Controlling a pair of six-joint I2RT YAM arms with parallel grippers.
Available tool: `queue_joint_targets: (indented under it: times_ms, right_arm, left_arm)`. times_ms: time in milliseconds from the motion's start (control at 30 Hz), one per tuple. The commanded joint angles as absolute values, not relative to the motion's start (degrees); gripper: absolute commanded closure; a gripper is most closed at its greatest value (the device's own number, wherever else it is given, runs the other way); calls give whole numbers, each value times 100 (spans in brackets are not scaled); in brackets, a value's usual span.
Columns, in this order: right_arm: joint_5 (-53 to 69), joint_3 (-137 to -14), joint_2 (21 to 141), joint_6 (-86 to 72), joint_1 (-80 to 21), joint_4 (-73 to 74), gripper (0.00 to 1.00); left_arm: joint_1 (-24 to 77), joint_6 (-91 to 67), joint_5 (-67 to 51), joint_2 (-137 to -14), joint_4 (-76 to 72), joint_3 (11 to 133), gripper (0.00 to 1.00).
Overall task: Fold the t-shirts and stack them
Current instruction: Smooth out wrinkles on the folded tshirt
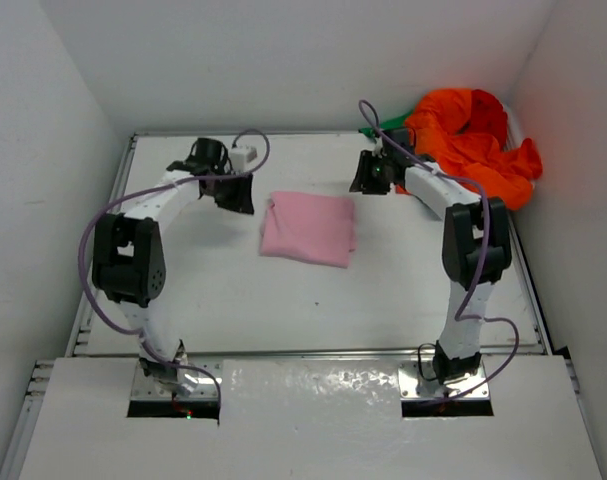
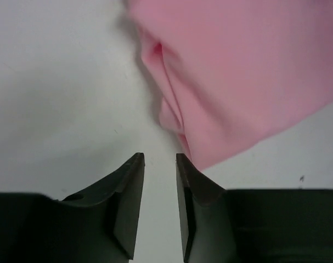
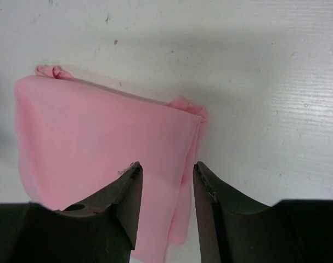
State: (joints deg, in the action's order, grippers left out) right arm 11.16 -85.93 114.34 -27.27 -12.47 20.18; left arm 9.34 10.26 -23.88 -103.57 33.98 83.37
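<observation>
Pink t-shirt (image 1: 308, 229): folded, lying flat on worktop (image 1: 233, 300).
Left pincer (image 2: 159, 161): released, narrow gap, nothing between.
Right pincer (image 3: 166, 172): released, empty, near shirt.

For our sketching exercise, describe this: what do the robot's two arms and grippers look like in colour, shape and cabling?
Both the left arm and right arm have white rounded links joined by bulky black joint housings. A purple cable loops loosely along each. The left gripper and right gripper each have two black, wedge-shaped fingers. No markings show.
</observation>
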Motion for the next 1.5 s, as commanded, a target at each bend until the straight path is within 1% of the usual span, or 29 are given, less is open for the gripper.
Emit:
queue_joint_targets:
  times_ms: [0, 33, 67, 167, 300, 500, 600, 700, 733, 767, 800, 833, 867, 900, 933, 967, 1133, 1300, 1467]
  right_arm:
    - [1379, -8876, 11767, -2812, -1161, 1862, 60]
    - [1449, -9042, 11908, -2847, -1099, 1924, 60]
    - [1468, -9279, 12153, -2865, -1073, 1968, 60]
    - [1494, -9535, 12401, -2822, -1028, 1969, 60]
    - [1687, -9870, 12997, -2909, -1028, 2109, 59]
    - [1740, -9528, 13043, -3085, -1028, 1759, 60]
    - [1872, -9518, 13148, -3234, -1028, 1609, 60]
    - [1977, -9492, 13245, -3375, -1037, 1547, 62]
    - [1995, -9440, 13236, -3410, -1037, 1547, 63]
    - [2004, -9379, 13210, -3428, -1037, 1469, 64]
    - [2004, -9317, 13184, -3454, -1037, 1407, 70]
    - [2013, -9221, 13166, -3489, -1037, 1363, 76]
    - [2013, -9202, 13157, -3507, -1037, 1336, 83]
    - [2013, -9202, 13175, -3507, -1028, 1353, 88]
    - [2039, -9185, 13175, -3550, -1020, 1345, 97]
    - [2056, -9141, 13149, -3568, -1020, 1310, 100]
    - [1487, -8633, 12780, -3717, -888, 1213, 100]
    - [1345, -7841, 12174, -3754, -642, 765, 100]
    - [1485, -7568, 11971, -3630, -659, 738, 100]
  left_arm:
    - [1028, 1213, -2716, -10661, 3630, 7560, 72]
    - [1028, 1230, -2768, -10644, 3517, 7367, 68]
    - [1028, 1196, -2812, -10565, 3411, 7270, 57]
    - [1055, 1038, -3005, -10451, 2981, 7014, 45]
    - [1072, 809, -3278, -10538, 2532, 6821, 42]
    - [1204, 738, -3419, -10758, 2391, 6636, 43]
    - [1213, 686, -3506, -10924, 2364, 6679, 45]
    - [1291, 668, -3542, -11100, 2460, 6794, 55]
    - [1318, 703, -3525, -11135, 2496, 6811, 62]
    - [1336, 721, -3533, -11136, 2522, 6803, 66]
    - [1345, 721, -3559, -11127, 2522, 6768, 71]
    - [1336, 695, -3568, -11118, 2505, 6768, 91]
    - [1345, 686, -3551, -11127, 2522, 6768, 99]
    - [1345, 677, -3551, -11136, 2540, 6811, 100]
    - [1345, 720, -3559, -11144, 2627, 6829, 100]
    - [1345, 756, -3560, -11136, 2680, 6847, 100]
    - [1301, 1107, -3235, -10969, 3058, 6803, 100]
    - [1257, 1607, -2839, -10758, 3366, 6636, 100]
    - [1257, 1916, -2681, -10828, 3611, 6750, 100]
